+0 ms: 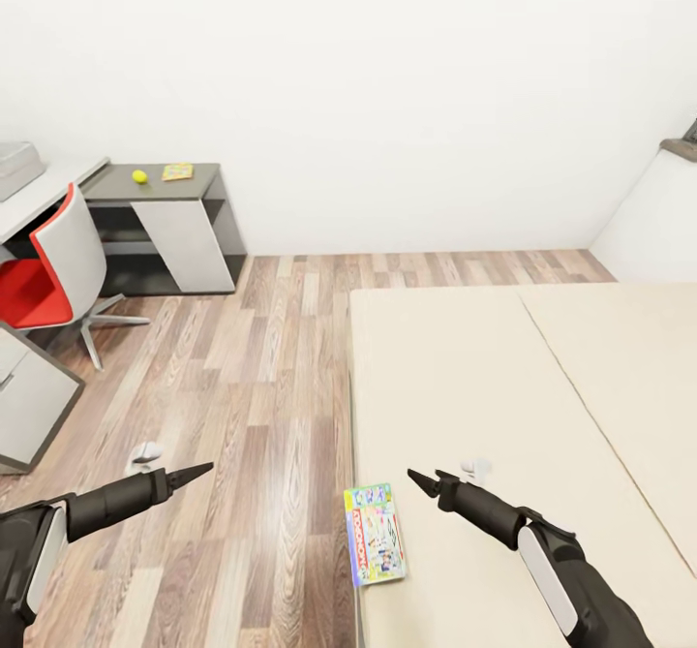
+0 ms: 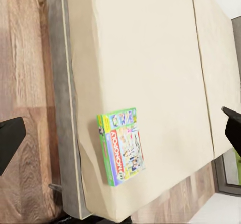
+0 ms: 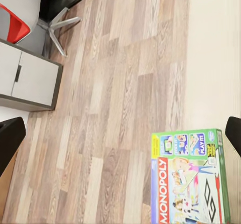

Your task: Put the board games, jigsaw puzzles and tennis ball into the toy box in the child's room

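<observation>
A green-edged board game [image 1: 375, 534] with a red Monopoly banner lies flat on the near left corner of the bed [image 1: 503, 377], by the mattress edge. It also shows as the board game [image 2: 123, 144] in the left wrist view and the board game [image 3: 191, 179] in the right wrist view. My right gripper [image 1: 421, 481] hangs open just right of it, above the mattress. Over the floor, left of the bed, my left gripper [image 1: 194, 474] is open and empty. Far off, the tennis ball [image 1: 140, 176] and a jigsaw puzzle [image 1: 177, 171] rest on the table's dark cabinet [image 1: 203, 183]. The grey toy box [image 1: 15, 169] is cut off at the left.
A red and white swivel chair [image 1: 53, 265] stands at the white desk. A grey drawer unit [image 1: 29, 396] is near my left arm. Wood-plank floor [image 1: 261, 367] runs between desk and bed. A white wall closes the back.
</observation>
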### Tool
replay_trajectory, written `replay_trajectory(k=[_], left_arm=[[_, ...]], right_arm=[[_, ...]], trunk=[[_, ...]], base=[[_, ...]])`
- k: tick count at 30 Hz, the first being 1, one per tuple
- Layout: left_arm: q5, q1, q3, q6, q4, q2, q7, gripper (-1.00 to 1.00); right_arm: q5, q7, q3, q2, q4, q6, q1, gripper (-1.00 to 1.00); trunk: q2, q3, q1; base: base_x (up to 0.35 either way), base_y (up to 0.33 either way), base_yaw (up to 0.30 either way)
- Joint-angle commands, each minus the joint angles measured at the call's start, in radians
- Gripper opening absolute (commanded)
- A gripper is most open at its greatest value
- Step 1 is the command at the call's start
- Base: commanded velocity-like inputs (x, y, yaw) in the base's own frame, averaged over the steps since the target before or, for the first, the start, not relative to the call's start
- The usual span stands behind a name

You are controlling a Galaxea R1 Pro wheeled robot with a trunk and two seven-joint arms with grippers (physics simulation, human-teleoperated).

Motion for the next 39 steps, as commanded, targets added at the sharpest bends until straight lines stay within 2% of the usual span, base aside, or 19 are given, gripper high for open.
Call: replay_trajectory(k=[1,8,11,12,15,16,18,19,22,23,26,27,31,32,34,36,39], left_arm=[[0.004,-0.001,0.001,0.009,0.003,0.000,0.008,1.00],[0.004,-0.004,0.001,-0.007,0.025,-0.001,0.101,1.00],[0.004,-0.006,-0.003,-0.020,0.038,-0.008,0.178,1.00],[0.005,-0.007,-0.015,-0.030,0.046,-0.016,0.219,1.00],[0.004,-0.008,-0.050,-0.050,0.064,-0.032,0.281,1.00],[0.005,-0.008,-0.082,-0.068,0.082,-0.039,0.326,1.00],[0.005,-0.008,-0.117,-0.090,0.110,-0.044,0.377,1.00],[0.006,-0.008,-0.147,-0.116,0.144,-0.048,0.432,1.00],[0.008,-0.008,-0.178,-0.160,0.200,-0.052,0.518,1.00],[0.009,-0.008,-0.191,-0.190,0.238,-0.054,0.572,1.00],[0.009,-0.008,-0.202,-0.235,0.297,-0.062,0.639,1.00],[0.009,-0.008,-0.207,-0.266,0.340,-0.069,0.674,1.00],[0.008,-0.008,-0.212,-0.333,0.429,-0.076,0.722,1.00],[0.007,-0.008,-0.213,-0.368,0.475,-0.078,0.736,1.00],[0.007,-0.008,-0.215,-0.403,0.520,-0.079,0.744,1.00],[0.007,-0.008,-0.216,-0.438,0.564,-0.080,0.750,1.00],[0.007,-0.008,-0.218,-0.515,0.650,-0.081,0.757,1.00]], right_arm=[[-0.010,-0.003,0.000,-0.002,0.000,0.009,-0.001,1.00],[-0.011,-0.014,0.000,-0.005,0.006,0.010,-0.001,1.00],[-0.011,-0.020,0.000,-0.007,0.028,0.010,-0.011,1.00],[-0.011,-0.024,0.000,-0.008,0.042,0.011,-0.023,1.00],[-0.009,-0.031,0.000,-0.009,0.068,0.014,-0.041,1.00],[-0.004,-0.040,0.001,-0.010,0.089,0.016,-0.048,1.00],[0.003,-0.050,0.001,-0.011,0.111,0.017,-0.053,1.00],[0.015,-0.061,0.002,-0.014,0.133,0.017,-0.057,1.00],[0.041,-0.077,0.007,-0.018,0.160,0.018,-0.058,1.00],[0.064,-0.088,0.009,-0.019,0.172,0.018,-0.056,1.00],[0.104,-0.112,0.010,-0.019,0.184,0.017,-0.050,1.00],[0.134,-0.134,0.010,-0.020,0.193,0.014,-0.049,1.00],[0.182,-0.183,0.009,-0.020,0.224,0.009,-0.045,1.00],[0.197,-0.200,0.009,-0.021,0.243,0.000,-0.035,1.00],[0.207,-0.212,0.008,-0.021,0.260,-0.023,-0.016,1.00],[0.213,-0.220,0.007,-0.021,0.273,-0.060,0.009,1.00],[0.218,-0.228,0.004,-0.023,0.290,-0.156,0.067,1.00]], trunk=[[-0.002,0.000,0.001],[-0.002,0.012,0.001],[-0.002,0.017,0.001],[-0.002,0.018,0.001],[-0.002,0.023,0.001],[-0.002,0.025,0.001],[-0.002,0.028,0.001],[-0.002,0.030,0.001],[-0.002,0.035,0.001],[-0.002,0.036,0.001],[-0.002,0.041,0.001],[-0.002,0.043,0.001],[-0.002,0.050,0.001],[-0.002,0.051,0.001],[-0.002,0.054,0.001],[-0.002,0.058,0.001],[-0.002,0.063,0.001]], base=[[0.000,0.000,0.000],[0.000,0.000,0.000],[0.000,0.000,0.000],[0.000,0.000,0.000],[0.000,0.000,0.000],[0.000,0.000,0.000],[0.000,0.000,0.000],[0.000,0.000,0.000],[0.000,0.000,0.000],[0.000,0.000,0.000],[0.000,0.000,0.000],[0.000,0.000,0.000],[0.000,0.000,0.000],[0.000,0.000,0.000],[0.000,0.000,0.000],[0.000,0.000,0.000],[0.000,0.000,0.000]])
